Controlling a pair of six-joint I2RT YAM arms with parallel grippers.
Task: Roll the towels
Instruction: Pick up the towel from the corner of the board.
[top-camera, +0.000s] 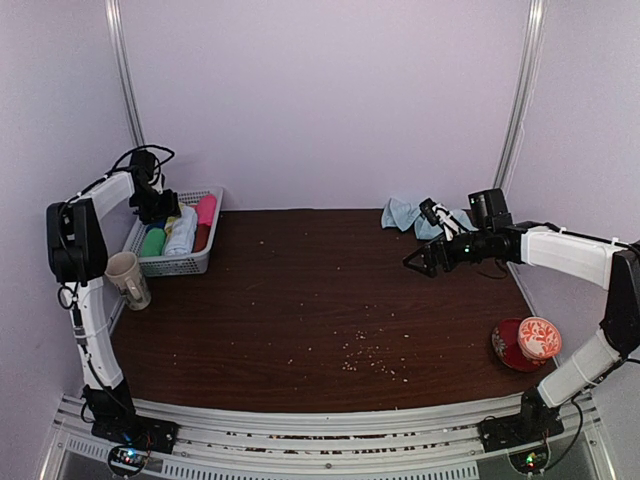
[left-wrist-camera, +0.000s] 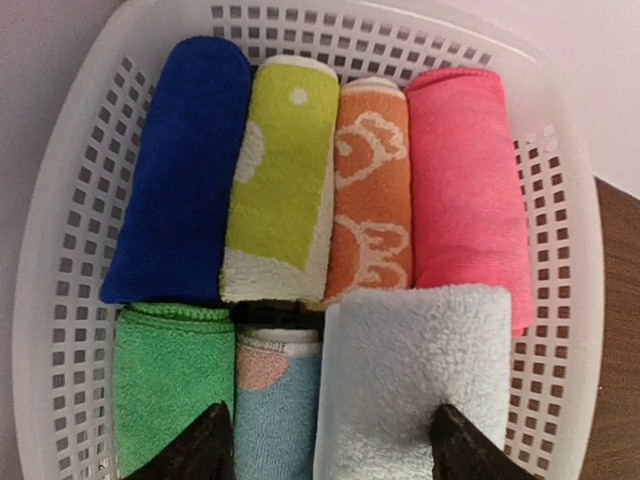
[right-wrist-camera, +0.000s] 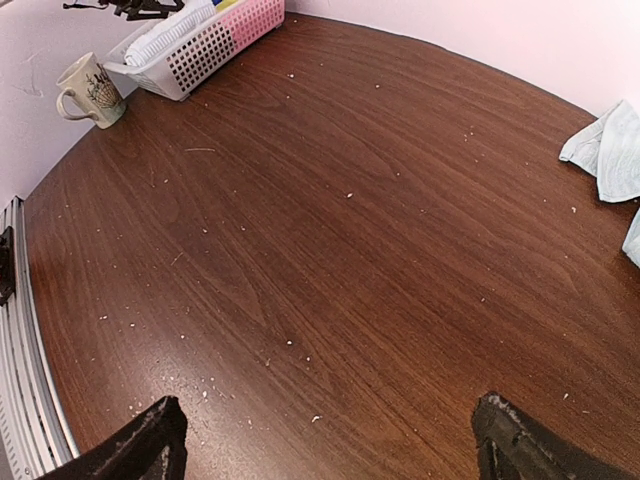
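Top view: the towels (top-camera: 402, 213) lie crumpled at the counter's (top-camera: 320, 300) far right edge, just beside the right end effector (top-camera: 420, 238).

Left wrist: the left end effector (left-wrist-camera: 335, 445), fingers spread, hangs over a white roll (left-wrist-camera: 415, 370) in the basket (left-wrist-camera: 70, 250).

Right wrist: the right end effector is spread wide over bare counter, nothing between its fingers.

Colours across my feeds, thing by thing.
The white lattice basket (left-wrist-camera: 590, 300) holds a navy roll (left-wrist-camera: 185, 170), a lime roll (left-wrist-camera: 280, 180) with white dots and edging, an orange roll (left-wrist-camera: 370, 190) with white cloud swirls, a hot-pink roll (left-wrist-camera: 465, 190), a green roll (left-wrist-camera: 170, 385), a pale-blue roll (left-wrist-camera: 275, 420) with a pink patch, and a white roll (left-wrist-camera: 415, 370). I read the tabletop (right-wrist-camera: 350, 250) as dark reddish-brown woodgrain flecked with pale crumbs, the towels (top-camera: 402, 213) as pale light blue, the mug (right-wrist-camera: 88, 88) as cream with a dark sketch, and the cup (top-camera: 539, 338) as red-and-white patterned on a red plate (top-camera: 508, 348).
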